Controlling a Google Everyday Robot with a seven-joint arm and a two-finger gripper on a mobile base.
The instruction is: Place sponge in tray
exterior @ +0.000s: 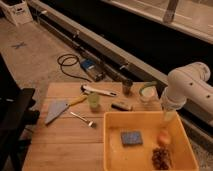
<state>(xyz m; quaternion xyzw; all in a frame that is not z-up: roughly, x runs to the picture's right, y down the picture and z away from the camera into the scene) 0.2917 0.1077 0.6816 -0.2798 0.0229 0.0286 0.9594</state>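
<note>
The sponge (131, 138) lies flat on the floor of the yellow tray (113, 152), near its middle. It sits apart from the orange fruit (164, 137) and the brown lumpy cluster (161, 157) to its right. The gripper (169, 116) hangs from the white arm (187, 85) over the tray's far right rim, clear of the sponge; whether it is open or closed cannot be told. The placing looks done (the sponge rests on its own). A good finish would be a straight lift, clearing the rim and the clear cup (146, 91) behind it before any sideways swing.
</note>
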